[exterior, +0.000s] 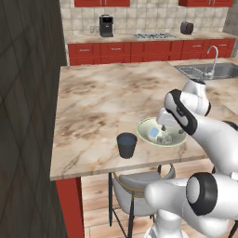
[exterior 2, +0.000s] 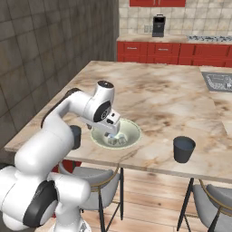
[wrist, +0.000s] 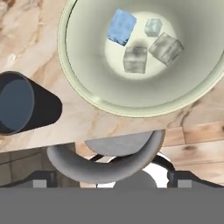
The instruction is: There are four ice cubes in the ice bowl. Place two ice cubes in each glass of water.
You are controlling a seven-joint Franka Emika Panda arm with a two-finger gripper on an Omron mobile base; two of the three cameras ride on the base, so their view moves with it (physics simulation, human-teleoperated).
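Note:
The pale cream-green ice bowl (exterior: 145, 125) (exterior 2: 134, 132) (wrist: 83, 74) sits near the counter's front edge. It holds several ice cubes: a light blue one (wrist: 121, 26) (exterior: 154, 133), a tiny one (wrist: 153, 27) and two grey ones (wrist: 165, 48) (wrist: 134, 59). One dark blue-grey glass of water (exterior: 126, 145) (wrist: 22, 103) stands left of the bowl. The other glass (exterior 2: 184, 148) stands to the bowl's right. My gripper (exterior: 163, 127) (exterior 2: 112, 134) (wrist: 112, 180) hovers just above the bowl's near side, open, holding nothing.
The counter's front edge runs just in front of the bowl and glasses, with grey stools (exterior: 139, 182) (wrist: 105, 162) beneath it. A sink (exterior: 209, 69) lies at the far right. A dark tiled wall (exterior: 28, 116) borders the left. A coffee machine (exterior: 106, 25) stands on the back counter.

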